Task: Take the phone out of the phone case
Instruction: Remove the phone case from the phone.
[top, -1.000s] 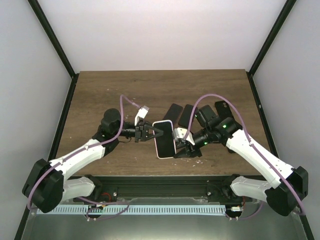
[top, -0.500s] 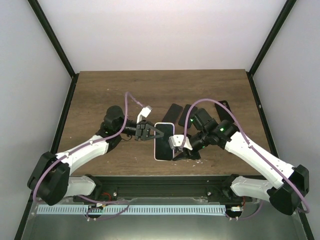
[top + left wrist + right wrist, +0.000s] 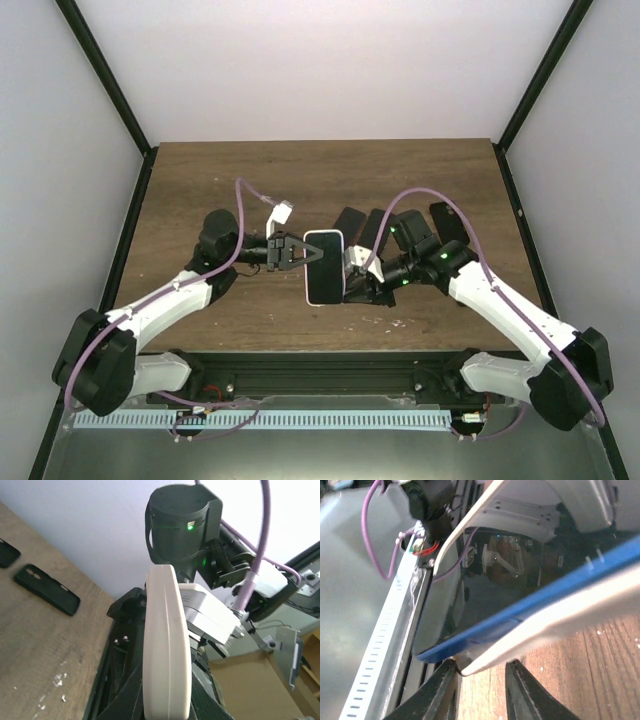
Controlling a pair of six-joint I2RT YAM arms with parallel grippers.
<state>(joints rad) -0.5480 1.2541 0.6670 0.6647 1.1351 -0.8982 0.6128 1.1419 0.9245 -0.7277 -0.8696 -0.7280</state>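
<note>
Left claw (image 3: 292,252): closed on the left long edge of the phone case (image 3: 166,650). In its wrist view the dark fingers (image 3: 122,702) flank the pale case, which stands edge-on between them. We judge this grip to be carrying the load.

Right claw (image 3: 356,278): at the opposite long edge. Its wrist view shows the fingers (image 3: 440,690) standing apart, with bare wood visible between them and a lower corner of the case in the gap, closer to one finger. We cannot confirm contact.

Phone (image 3: 324,268): seated in the case, screen up, held between the two arms above the bench (image 3: 200,180). At the corner nearest the right claw a blue band shows between the dark glass and the white shell. We cannot tell whether the lip has begun to lift there.

Handling, in our judgement:
- The phone is rigid, dense for its size, glass-faced and slick. It should be pinched only across its long edges, never on the screen.
- The case looks like a thin, pliable shell. A corner lip is the weakest point and the right place to peel from.
- Peeling one corner loads the opposite grip, so a slip would drop the glass onto the wood.

Spare black cases (image 3: 47,590) lie on the bench, well apart from the work.
</note>
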